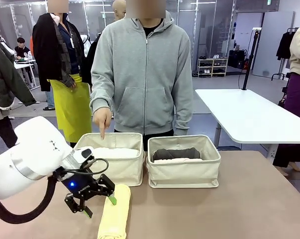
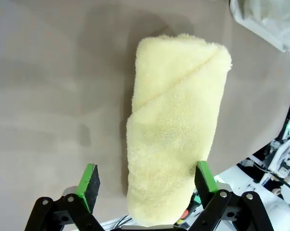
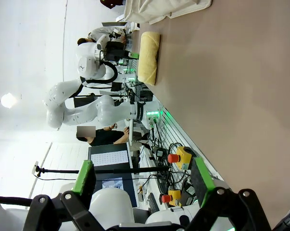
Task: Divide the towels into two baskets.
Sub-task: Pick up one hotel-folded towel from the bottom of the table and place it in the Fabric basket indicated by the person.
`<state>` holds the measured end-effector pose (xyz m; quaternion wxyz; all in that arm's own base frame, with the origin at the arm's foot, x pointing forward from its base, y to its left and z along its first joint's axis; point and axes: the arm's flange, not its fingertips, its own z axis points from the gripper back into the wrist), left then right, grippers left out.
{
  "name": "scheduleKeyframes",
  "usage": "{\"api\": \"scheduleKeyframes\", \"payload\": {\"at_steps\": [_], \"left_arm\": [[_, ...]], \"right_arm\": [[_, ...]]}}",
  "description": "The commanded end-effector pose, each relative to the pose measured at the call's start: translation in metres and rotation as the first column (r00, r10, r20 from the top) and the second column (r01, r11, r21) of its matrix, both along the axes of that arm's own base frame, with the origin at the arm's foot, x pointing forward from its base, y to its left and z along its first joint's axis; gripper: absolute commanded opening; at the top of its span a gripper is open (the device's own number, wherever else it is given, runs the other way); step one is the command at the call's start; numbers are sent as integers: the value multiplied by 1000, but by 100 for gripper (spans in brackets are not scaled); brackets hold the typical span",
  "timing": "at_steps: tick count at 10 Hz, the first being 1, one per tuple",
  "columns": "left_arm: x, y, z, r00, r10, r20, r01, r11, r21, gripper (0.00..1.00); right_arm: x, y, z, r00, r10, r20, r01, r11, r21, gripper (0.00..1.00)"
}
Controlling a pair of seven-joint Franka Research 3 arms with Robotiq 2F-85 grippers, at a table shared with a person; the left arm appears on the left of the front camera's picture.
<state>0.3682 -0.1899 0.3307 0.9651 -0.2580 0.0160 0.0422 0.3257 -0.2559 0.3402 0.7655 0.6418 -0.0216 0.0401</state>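
Note:
A pale yellow towel (image 1: 115, 213) lies rolled on the brown table in front of the left basket (image 1: 121, 172). My left gripper (image 1: 100, 206) hangs open just above the roll's left side. In the left wrist view the left gripper (image 2: 147, 180) has its green pads either side of the yellow towel's (image 2: 176, 130) near end. A white towel (image 1: 115, 152) lies in the left basket. The right basket (image 1: 184, 174) holds a dark grey towel (image 1: 177, 153) with a pale towel (image 1: 170, 161) against it. My right gripper (image 3: 144, 175) is open and holds nothing, far from the yellow towel (image 3: 149, 57).
A person in a grey hoodie stands behind the baskets, one finger (image 1: 102, 132) pointing down at the left basket's far rim. Bare table (image 1: 229, 209) spreads to the right of the roll and in front of the right basket. A white table (image 1: 249, 114) stands beyond.

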Motion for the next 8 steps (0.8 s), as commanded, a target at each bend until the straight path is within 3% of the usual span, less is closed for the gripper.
{"api": "scheduleKeyframes", "payload": {"at_steps": [1, 8], "left_arm": [[-6, -11, -12, 998, -33, 45, 34, 999, -20, 100], [-6, -61, -31, 978, -179, 112, 184, 982, -34, 100]], "right_arm": [[-2, 2, 2, 1000, -2, 1, 2, 1000, -11, 100], [-2, 2, 2, 1000, -2, 1, 2, 1000, -11, 100]]}}
